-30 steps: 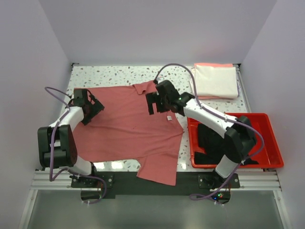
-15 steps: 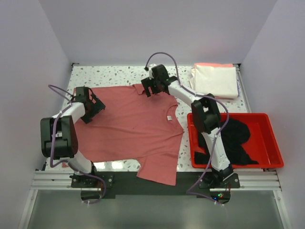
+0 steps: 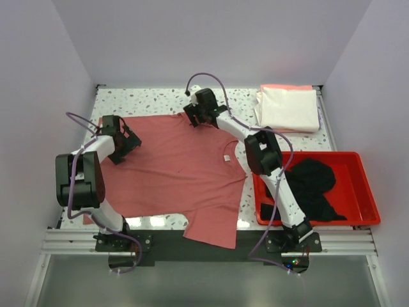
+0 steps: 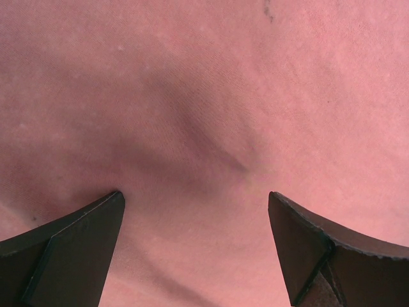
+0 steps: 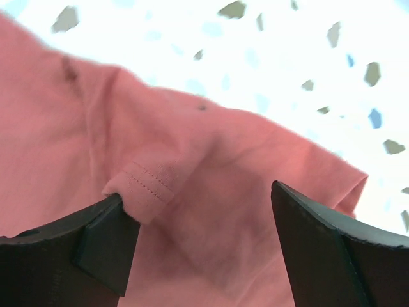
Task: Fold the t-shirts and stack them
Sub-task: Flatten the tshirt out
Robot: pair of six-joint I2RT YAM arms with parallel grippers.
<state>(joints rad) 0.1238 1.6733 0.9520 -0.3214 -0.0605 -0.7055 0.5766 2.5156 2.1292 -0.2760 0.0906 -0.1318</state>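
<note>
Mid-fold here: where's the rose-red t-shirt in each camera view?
Top external: rose-red t-shirt spread flat across the table's left and centre.
Left wrist: it fills the whole frame.
Right wrist: lower left, stitched hem in front.
Shared landmark: speckled tabletop, in top external and right wrist, not left wrist.

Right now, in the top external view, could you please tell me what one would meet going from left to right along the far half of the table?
left gripper → right gripper → folded cream-white t-shirt
</note>
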